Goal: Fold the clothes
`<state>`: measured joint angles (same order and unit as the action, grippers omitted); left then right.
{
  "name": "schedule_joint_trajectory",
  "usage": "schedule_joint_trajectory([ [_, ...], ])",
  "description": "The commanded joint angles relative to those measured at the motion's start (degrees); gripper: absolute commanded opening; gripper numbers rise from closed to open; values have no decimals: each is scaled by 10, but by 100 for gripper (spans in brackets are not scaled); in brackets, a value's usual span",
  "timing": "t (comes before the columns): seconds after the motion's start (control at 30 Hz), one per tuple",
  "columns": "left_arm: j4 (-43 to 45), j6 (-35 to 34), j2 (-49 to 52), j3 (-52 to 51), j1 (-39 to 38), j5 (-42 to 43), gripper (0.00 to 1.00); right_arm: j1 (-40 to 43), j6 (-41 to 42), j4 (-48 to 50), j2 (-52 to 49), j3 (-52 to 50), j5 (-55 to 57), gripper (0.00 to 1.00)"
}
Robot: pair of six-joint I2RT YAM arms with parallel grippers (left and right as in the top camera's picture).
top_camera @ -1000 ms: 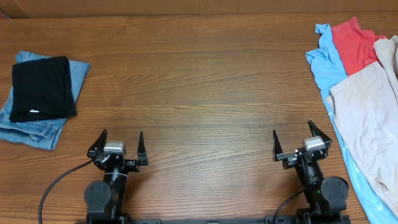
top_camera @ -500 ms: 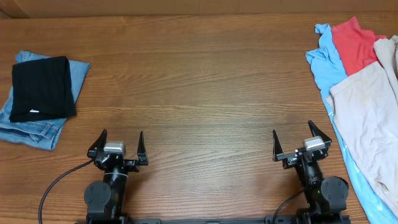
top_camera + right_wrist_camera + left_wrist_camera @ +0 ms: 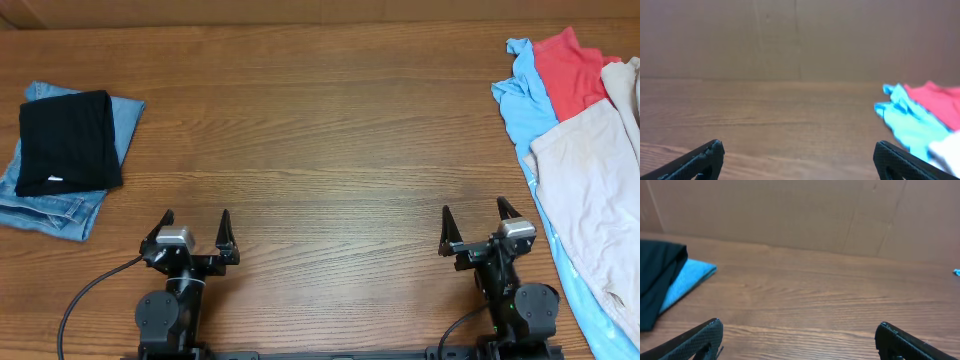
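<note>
A heap of unfolded clothes lies at the table's right edge: beige khaki shorts (image 3: 598, 190), a light-blue top (image 3: 522, 92) and a red top (image 3: 568, 72). The light-blue top (image 3: 905, 122) and red top (image 3: 940, 102) also show at the right of the right wrist view. My left gripper (image 3: 192, 222) is open and empty near the front edge at the left; its fingertips show in the left wrist view (image 3: 799, 330). My right gripper (image 3: 475, 216) is open and empty near the front edge, left of the shorts; it also shows in the right wrist view (image 3: 799, 150).
A folded black garment (image 3: 66, 142) lies on folded blue jeans (image 3: 50, 205) at the far left, also seen in the left wrist view (image 3: 657, 277). A brown wall (image 3: 800, 215) stands behind the wooden table (image 3: 320, 130).
Both grippers have turned slightly near the front edge; neither has really moved from its place. The clothes have not moved.
</note>
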<state>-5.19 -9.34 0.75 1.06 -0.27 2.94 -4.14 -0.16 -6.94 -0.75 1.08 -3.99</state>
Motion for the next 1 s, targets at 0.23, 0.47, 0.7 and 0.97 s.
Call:
schedule_joint_trajectory([
  [0.23,-90,-9,19,133,-1,-32,100,1,26,-45,-69,112,27,100],
  [0.47,-103,11,129,217,-1,-40,100,1,77,-126,-232,262,29,100],
  [0.7,-172,42,292,339,-1,-49,100,6,76,-240,-428,449,31,100],
  [0.97,-232,42,400,442,-1,-21,100,32,66,-310,-603,583,9,100],
])
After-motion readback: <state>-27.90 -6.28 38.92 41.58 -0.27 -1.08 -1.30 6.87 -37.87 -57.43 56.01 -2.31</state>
